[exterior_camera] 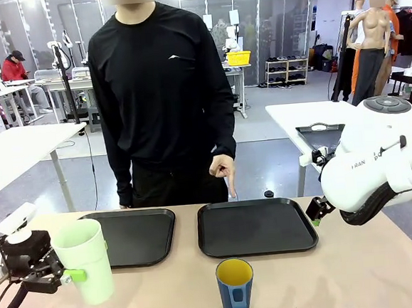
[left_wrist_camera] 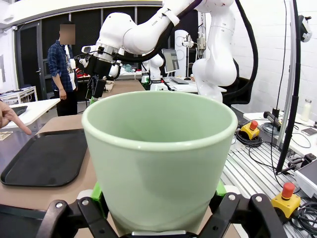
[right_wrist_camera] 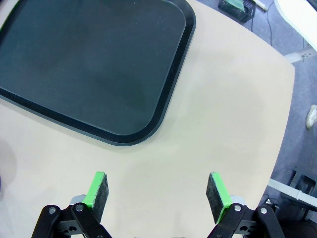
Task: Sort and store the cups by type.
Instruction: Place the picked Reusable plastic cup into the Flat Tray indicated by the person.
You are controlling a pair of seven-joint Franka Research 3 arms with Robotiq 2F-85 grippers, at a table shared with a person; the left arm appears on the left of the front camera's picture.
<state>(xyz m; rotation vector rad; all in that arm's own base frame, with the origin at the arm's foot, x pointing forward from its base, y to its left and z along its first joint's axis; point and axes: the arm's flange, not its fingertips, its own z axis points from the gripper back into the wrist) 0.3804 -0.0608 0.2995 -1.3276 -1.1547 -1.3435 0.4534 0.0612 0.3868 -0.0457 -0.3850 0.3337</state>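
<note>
Tumbler [exterior_camera: 86, 260], mint-green, is clamped in the left tool [exterior_camera: 71, 276] at the worktop's [exterior_camera: 358, 270] near-left corner. The blue cup [exterior_camera: 235, 289] — yellow inside — stands at the near edge, mid-worktop. The right tool [right_wrist_camera: 157, 191] gapes wide over bare worktop beside the right tray [exterior_camera: 257, 226] — a person's hand [exterior_camera: 223, 169] points down at that tray.

The tan table [exterior_camera: 358, 270] bears two black trays [exterior_camera: 137, 236] [exterior_camera: 257, 226] and a blue cup [exterior_camera: 235, 287].
</note>
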